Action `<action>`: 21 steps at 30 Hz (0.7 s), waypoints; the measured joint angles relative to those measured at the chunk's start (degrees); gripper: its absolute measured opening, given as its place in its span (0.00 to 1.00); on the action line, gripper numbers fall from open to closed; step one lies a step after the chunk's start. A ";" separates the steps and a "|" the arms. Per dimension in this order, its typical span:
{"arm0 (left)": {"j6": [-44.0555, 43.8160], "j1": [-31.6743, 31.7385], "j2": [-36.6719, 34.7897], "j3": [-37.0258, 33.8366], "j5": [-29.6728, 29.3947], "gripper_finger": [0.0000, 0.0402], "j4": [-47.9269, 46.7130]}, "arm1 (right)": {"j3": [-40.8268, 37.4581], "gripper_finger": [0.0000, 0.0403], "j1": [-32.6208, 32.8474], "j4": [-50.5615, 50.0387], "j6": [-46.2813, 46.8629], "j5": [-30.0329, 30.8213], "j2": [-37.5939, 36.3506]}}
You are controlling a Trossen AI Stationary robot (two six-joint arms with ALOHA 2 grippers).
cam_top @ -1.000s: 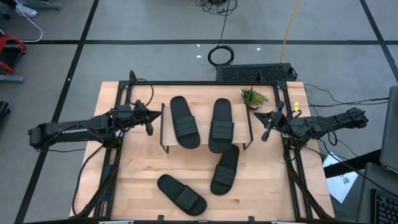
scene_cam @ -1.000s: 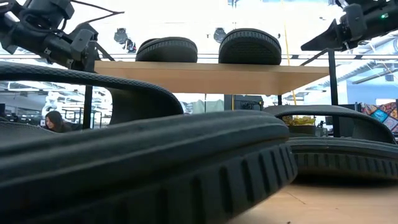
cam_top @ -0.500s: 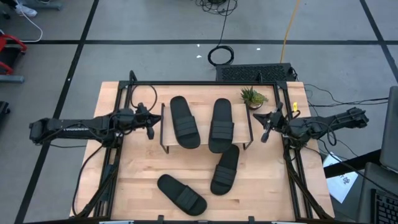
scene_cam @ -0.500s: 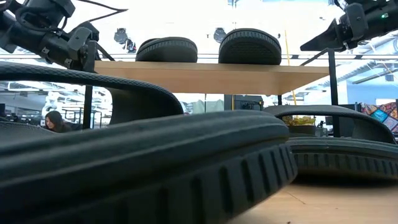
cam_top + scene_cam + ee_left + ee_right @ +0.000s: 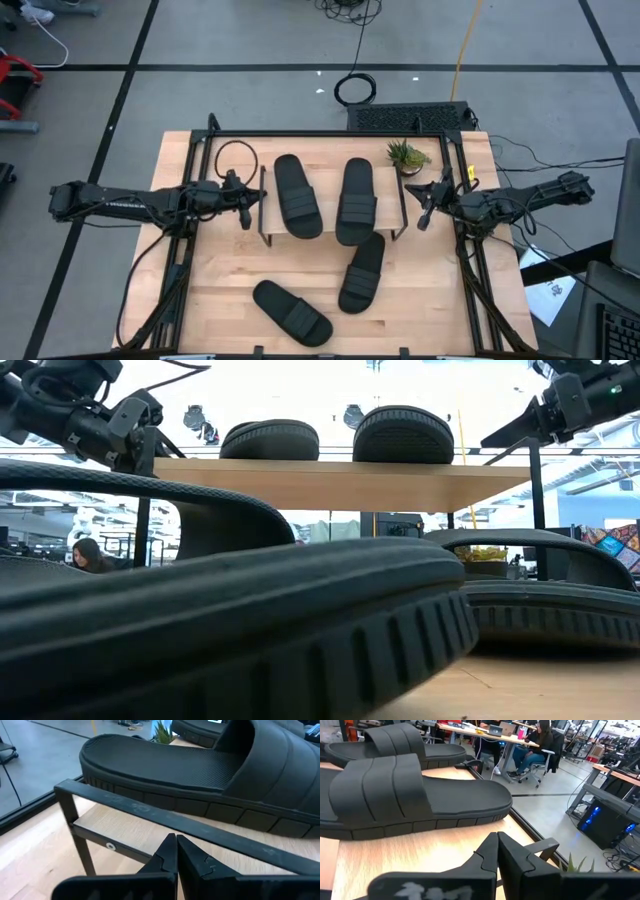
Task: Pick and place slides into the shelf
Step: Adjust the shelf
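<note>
The shelf point(image 5: 328, 180) stands mid-table, a light plank on black legs. Two black slides lie flat on its top, one toward its left point(image 5: 297, 195) and one toward its right point(image 5: 356, 200); the low view shows their ends point(image 5: 268, 440) point(image 5: 402, 435). Two more rest sole-down on the table: one point(image 5: 363, 272) just in front of the shelf, one point(image 5: 291, 312) by the near edge. My left gripper point(image 5: 245, 202) is shut, touching the shelf's left end rail point(image 5: 200, 830). My right gripper point(image 5: 424, 203) is shut, off the shelf's right end.
A small potted plant point(image 5: 405, 155) stands at the shelf's far right corner. A loop of cable point(image 5: 235, 158) lies far of my left gripper. Black frame rails run along the table's sides. People sit at desks point(image 5: 535, 745) in the room beyond.
My left arm has swung so that its shut gripper has drifted a little toward the near edge and closer to the shelf's left end. The shelf, with the two slides on it, has shifted slightly to the right; the slides on the table have stayed where they were.
</note>
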 joint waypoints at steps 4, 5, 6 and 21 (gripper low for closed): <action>0.02 -0.43 0.88 0.07 -2.37 0.00 0.50 | 0.00 0.00 0.00 0.31 0.00 0.00 0.20; 0.07 -0.41 0.74 0.10 -3.06 0.00 0.09 | 0.00 0.00 0.00 0.31 0.00 0.00 0.20; 0.37 -0.35 0.30 0.20 -3.62 0.00 -0.64 | 0.00 0.00 0.00 0.31 0.02 0.00 0.20; 2.13 -0.98 -2.20 4.78 -1.39 0.01 -11.19 | 0.00 0.00 0.01 0.24 -0.09 -0.02 0.22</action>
